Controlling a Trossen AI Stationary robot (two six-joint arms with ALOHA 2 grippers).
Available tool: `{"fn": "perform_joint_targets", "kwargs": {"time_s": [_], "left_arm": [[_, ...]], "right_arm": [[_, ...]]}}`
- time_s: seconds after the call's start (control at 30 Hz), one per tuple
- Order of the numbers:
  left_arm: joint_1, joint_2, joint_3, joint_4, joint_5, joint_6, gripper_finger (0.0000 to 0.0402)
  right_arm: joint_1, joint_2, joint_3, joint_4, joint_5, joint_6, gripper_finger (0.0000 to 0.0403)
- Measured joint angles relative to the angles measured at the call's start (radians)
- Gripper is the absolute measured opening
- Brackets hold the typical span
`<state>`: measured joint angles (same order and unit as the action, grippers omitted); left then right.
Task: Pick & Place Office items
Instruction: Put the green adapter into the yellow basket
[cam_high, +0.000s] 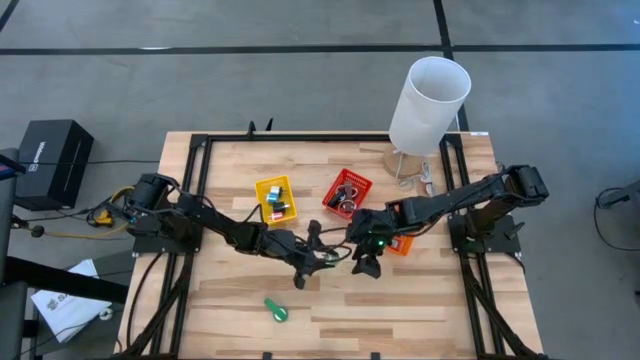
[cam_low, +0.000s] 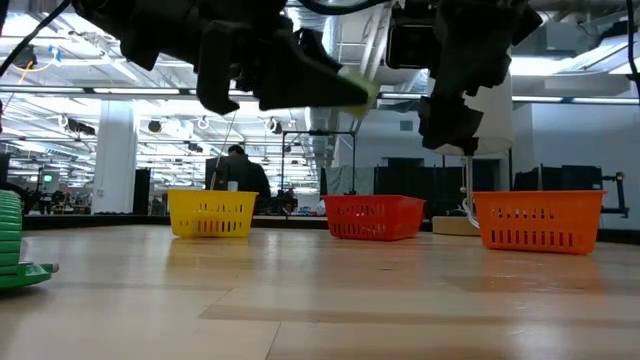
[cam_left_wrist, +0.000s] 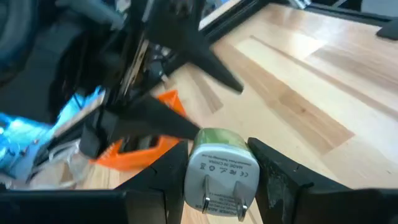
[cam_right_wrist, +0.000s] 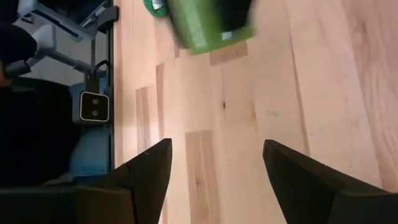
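Clamped in left gripper (cam_left_wrist: 217, 180): green-and-white plastic plug adapter (cam_left_wrist: 219, 169), metal prongs facing wrist camera. Right gripper (cam_right_wrist: 214, 165) spread wide, empty.

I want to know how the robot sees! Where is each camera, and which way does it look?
High view: above, looking down at both arms, the table and three bins.
Low view: at table height, facing the room; both arms hang above.
Left wrist view: on the left arm; the left gripper holds a green plug adapter.
Right wrist view: on the right arm; open right gripper over wood.
Shared: both wrist views show the adapter.
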<state>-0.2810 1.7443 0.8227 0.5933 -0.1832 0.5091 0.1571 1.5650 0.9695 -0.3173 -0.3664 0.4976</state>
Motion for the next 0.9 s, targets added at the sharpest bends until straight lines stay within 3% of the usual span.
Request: {"fn": "perform_joint_targets", "kwargs": {"time_s": [0.3, 0.67, 0.9], "left_arm": [[0.004, -0.081, 0.000, -0.192, -0.152, -0.058, 0.0141], [0.096, -0.370, -0.001, -0.552, -0.165, -0.242, 0.0141], [0.226, -0.436, 0.000, -0.718, -0.168, -0.319, 0.0141]], "right_arm": [[0.016, 0.000, 0.000, -0.010, 0.001, 0.035, 0.0244], [0.045, 0.000, 0.000, -0.023, 0.083, 0.037, 0.0244], [0.046, 0.000, 0.000, -0.022, 0.083, 0.071, 0.0244]]}}
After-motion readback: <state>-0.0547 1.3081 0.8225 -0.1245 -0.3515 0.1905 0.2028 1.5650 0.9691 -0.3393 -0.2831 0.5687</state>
